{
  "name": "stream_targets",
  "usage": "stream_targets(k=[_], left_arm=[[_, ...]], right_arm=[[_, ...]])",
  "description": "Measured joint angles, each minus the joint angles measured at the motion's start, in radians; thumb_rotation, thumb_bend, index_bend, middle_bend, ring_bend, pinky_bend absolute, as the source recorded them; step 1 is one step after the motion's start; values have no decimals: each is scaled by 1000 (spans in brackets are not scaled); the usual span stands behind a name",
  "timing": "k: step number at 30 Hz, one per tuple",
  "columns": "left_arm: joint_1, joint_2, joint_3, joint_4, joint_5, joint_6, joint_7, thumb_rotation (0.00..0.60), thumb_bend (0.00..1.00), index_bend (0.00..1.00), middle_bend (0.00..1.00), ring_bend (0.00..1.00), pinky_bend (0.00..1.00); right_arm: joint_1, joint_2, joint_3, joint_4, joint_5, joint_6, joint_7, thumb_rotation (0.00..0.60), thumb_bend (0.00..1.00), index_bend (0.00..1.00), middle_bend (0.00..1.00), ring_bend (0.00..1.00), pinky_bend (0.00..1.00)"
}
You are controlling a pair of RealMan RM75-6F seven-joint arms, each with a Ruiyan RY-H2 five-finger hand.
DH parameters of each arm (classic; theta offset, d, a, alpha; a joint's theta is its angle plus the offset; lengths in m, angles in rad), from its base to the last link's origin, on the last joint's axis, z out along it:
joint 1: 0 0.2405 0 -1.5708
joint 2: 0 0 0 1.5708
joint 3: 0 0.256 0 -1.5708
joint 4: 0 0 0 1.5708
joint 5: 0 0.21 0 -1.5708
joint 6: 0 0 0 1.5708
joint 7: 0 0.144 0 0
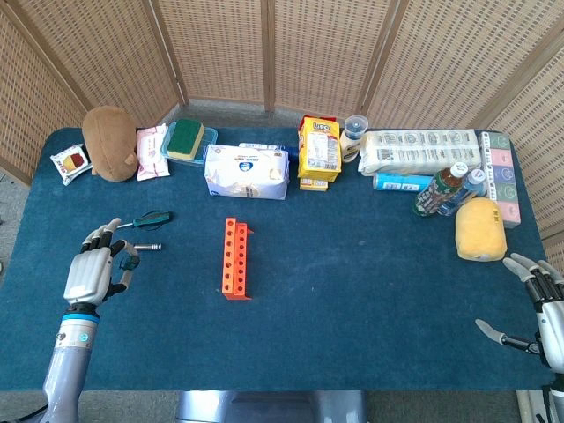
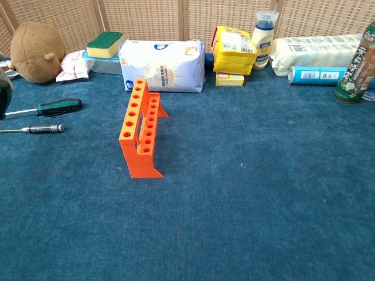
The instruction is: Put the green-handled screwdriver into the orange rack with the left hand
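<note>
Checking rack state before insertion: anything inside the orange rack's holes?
Nothing. The orange rack stands with every visible hole open. The green-handled screwdriver lies on the table to its left, beside a metal-handled one. The hole bottoms are not visible.

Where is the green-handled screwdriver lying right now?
The green-handled screwdriver lies flat on the blue table, far left in both views, just behind a silver-handled tool, left of the orange rack.

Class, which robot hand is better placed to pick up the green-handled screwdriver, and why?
Left. The left robot hand lies beside the green-handled screwdriver; the right robot hand is across the table.
</note>
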Motion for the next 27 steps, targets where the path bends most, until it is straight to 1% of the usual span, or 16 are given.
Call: stream_targets(k=[5,8,11,15,20,23,27], left_arm=[[10,31,-5,-35,39,5,-58,600,379,455,0,0,85],[17,46,-6,-41,86,1,-122,600,381,477,0,0,85],[25,59,-5,-36,156,-1,-204,600,380,479,0,0,85],[31,81,0,-19,259,-8,-316,600,379,480,0,0,85],[28,112,14,31,406,-18,-460,600,381,480,0,0,85],[20,125,27,69,498,-25,-559,600,385,479,0,0,85],[1,145,58,142,645,-24,-732,600,386,479,0,0,85]], right_arm=[[0,0,0,0,0,-1,0,460,40,143,126,144,65],[1,-1,-1,0,-2,-2,-3,462,40,143,126,144,65],[1,-2,-2,-1,-2,-3,-7,459,41,143,126,144,65],[0,-1,-1,-1,-1,0,-4,460,40,143,126,144,65],[0,0,-1,0,0,-2,-1,461,40,143,126,144,65],[0,-1,-1,0,-2,0,-3,463,40,143,126,144,65],[1,-2,-1,0,1,-3,-6,459,41,143,126,144,64]])
